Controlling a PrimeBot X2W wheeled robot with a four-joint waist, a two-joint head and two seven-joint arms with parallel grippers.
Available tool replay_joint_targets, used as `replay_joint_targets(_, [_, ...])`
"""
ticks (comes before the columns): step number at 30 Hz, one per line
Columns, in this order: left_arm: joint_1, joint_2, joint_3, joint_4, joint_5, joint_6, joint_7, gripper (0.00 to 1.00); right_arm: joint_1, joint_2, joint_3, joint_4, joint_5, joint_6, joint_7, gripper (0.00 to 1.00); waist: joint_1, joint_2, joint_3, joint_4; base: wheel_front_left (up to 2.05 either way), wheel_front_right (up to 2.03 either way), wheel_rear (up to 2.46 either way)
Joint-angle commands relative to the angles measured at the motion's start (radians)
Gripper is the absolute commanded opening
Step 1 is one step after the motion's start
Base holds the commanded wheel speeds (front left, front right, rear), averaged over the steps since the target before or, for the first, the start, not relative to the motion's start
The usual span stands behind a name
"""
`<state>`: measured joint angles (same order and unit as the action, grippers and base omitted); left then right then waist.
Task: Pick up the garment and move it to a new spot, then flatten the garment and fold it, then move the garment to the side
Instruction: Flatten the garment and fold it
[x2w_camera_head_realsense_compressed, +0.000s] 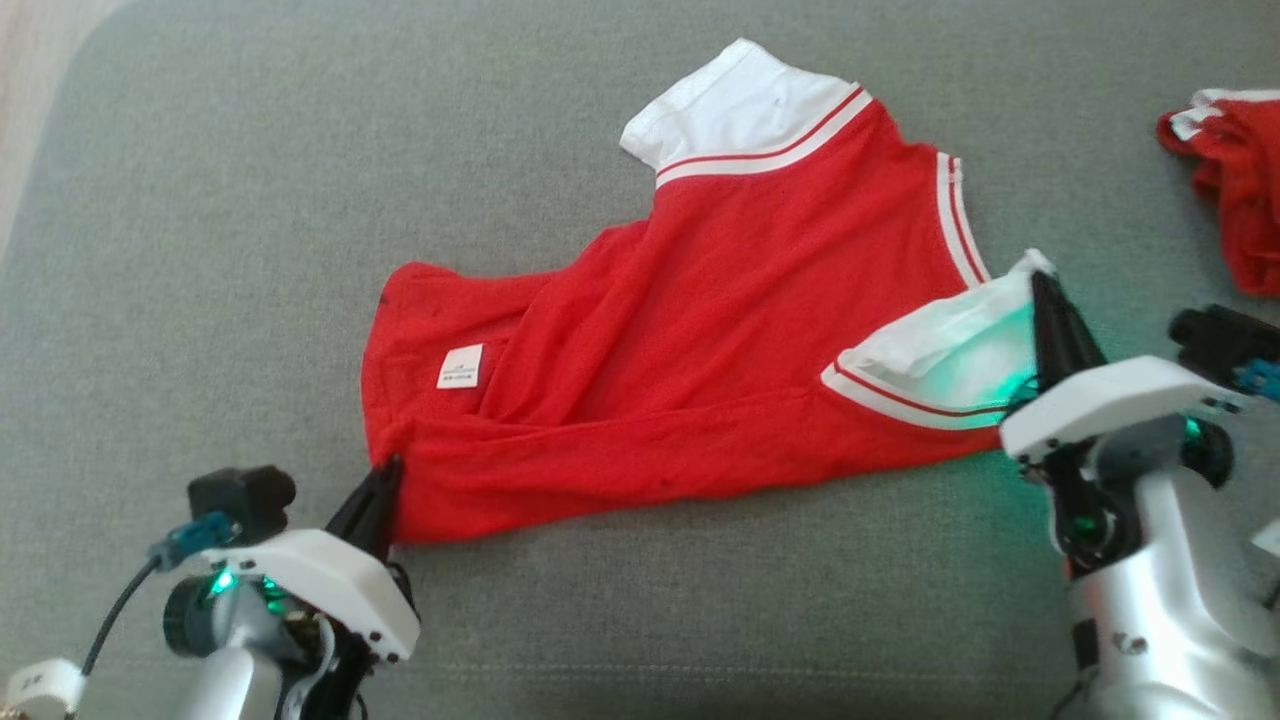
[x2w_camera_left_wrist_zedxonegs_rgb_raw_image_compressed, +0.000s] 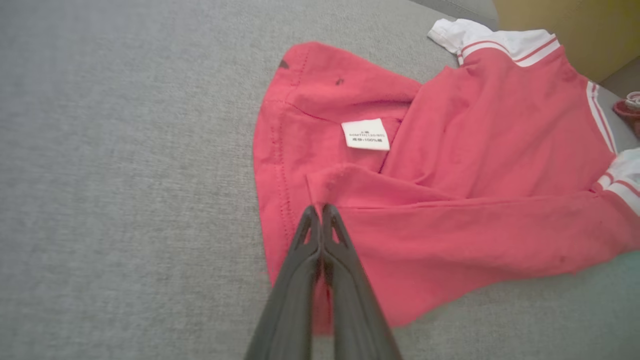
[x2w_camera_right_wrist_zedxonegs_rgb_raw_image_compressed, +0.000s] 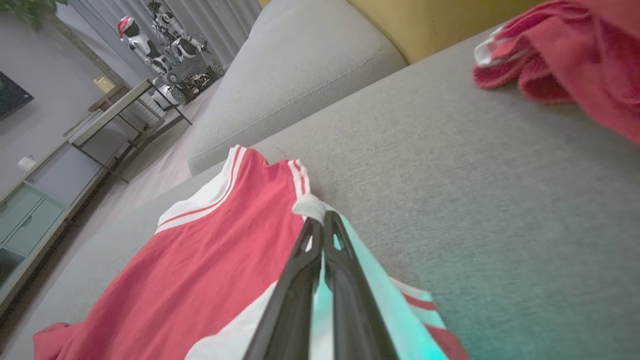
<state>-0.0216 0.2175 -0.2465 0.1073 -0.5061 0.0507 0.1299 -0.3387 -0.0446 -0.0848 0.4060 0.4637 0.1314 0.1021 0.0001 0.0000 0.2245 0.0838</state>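
Shirt (x2w_camera_head_realsense_compressed: 720, 330) is pinched at hem (x2w_camera_head_realsense_compressed: 425, 505) by left gripper (x2w_camera_head_realsense_compressed: 385, 480), at sleeve (x2w_camera_head_realsense_compressed: 950, 365) by right gripper (x2w_camera_head_realsense_compressed: 1040, 285); fold seemingly underway, side move undone.

The garment (x2w_camera_head_realsense_compressed: 720, 350) is red with white, red-striped sleeves (x2w_camera_head_realsense_compressed: 740, 110). Its label (x2w_camera_head_realsense_compressed: 460, 366) is white. The sofa (x2w_camera_head_realsense_compressed: 200, 250) is grey.

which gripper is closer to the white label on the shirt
Left. The left gripper is at the shirt hem just below the label; the right gripper is far across, at the white sleeve.
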Motion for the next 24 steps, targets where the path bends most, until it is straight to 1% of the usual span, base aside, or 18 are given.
replay_joint_targets(1, [-0.054, 0.003, 0.031, -0.004, -0.013, -0.017, -0.013, 0.23, -0.045, -0.008, 0.051, -0.011, 0.002, -0.001, -0.021, 0.23, -0.0001, 0.0000, 0.014, 0.006, 0.00, 0.00, 0.00])
replay_joint_targets(2, [-0.058, -0.005, 0.031, 0.005, -0.019, -0.023, -0.023, 0.60, -0.049, -0.012, 0.064, -0.003, 0.005, -0.001, -0.033, 0.75, -0.0001, 0.0000, 0.016, 0.007, 0.00, 0.00, 0.00])
replay_joint_targets(3, [-0.060, -0.010, 0.030, 0.014, -0.022, -0.025, -0.034, 1.00, -0.050, -0.015, 0.077, 0.001, 0.010, -0.001, -0.045, 1.00, -0.0001, 0.0000, 0.016, 0.006, 0.00, 0.00, 0.00])
replay_joint_targets(5, [-0.060, -0.022, 0.033, 0.026, -0.023, -0.026, -0.069, 1.00, -0.047, -0.022, 0.103, 0.001, 0.018, -0.001, -0.074, 1.00, -0.0001, 0.0000, 0.014, 0.003, 0.00, 0.00, 0.00])
replay_joint_targets(6, [-0.055, -0.035, 0.039, 0.031, -0.021, -0.023, -0.113, 1.00, -0.035, -0.033, 0.127, -0.009, 0.017, -0.001, -0.107, 1.00, -0.0001, 0.0000, 0.006, 0.000, 0.00, 0.00, 0.00])
replay_joint_targets(7, [-0.055, -0.035, 0.039, 0.031, -0.021, -0.023, -0.113, 1.00, -0.035, -0.033, 0.127, -0.009, 0.017, -0.001, -0.107, 1.00, -0.0001, 0.0000, 0.006, 0.000, 0.00, 0.00, 0.00])
replay_joint_targets(10, [-0.047, -0.052, 0.043, 0.030, -0.003, -0.013, -0.190, 1.00, -0.008, -0.051, 0.154, -0.044, 0.002, -0.001, -0.168, 1.00, -0.0001, 0.0000, -0.011, -0.005, 0.00, 0.00, 0.00])
replay_joint_targets(16, [-0.032, -0.068, 0.054, 0.009, 0.063, 0.034, -0.333, 1.00, 0.071, -0.080, 0.170, -0.159, -0.073, -0.001, -0.260, 1.00, -0.0001, 0.0000, -0.052, -0.019, 0.00, 0.00, 0.00])
replay_joint_targets(19, [-0.028, -0.065, 0.067, -0.004, 0.094, 0.051, -0.368, 1.00, 0.123, -0.081, 0.163, -0.224, -0.110, -0.001, -0.273, 1.00, -0.0001, 0.0000, -0.071, -0.025, 0.00, 0.00, 0.00])
replay_joint_targets(24, [0.002, -0.060, 0.077, -0.015, 0.132, 0.069, -0.385, 1.00, 0.221, -0.067, 0.144, -0.319, -0.163, -0.001, -0.264, 1.00, -0.0001, 0.0000, -0.101, -0.039, 0.00, 0.00, 0.00])
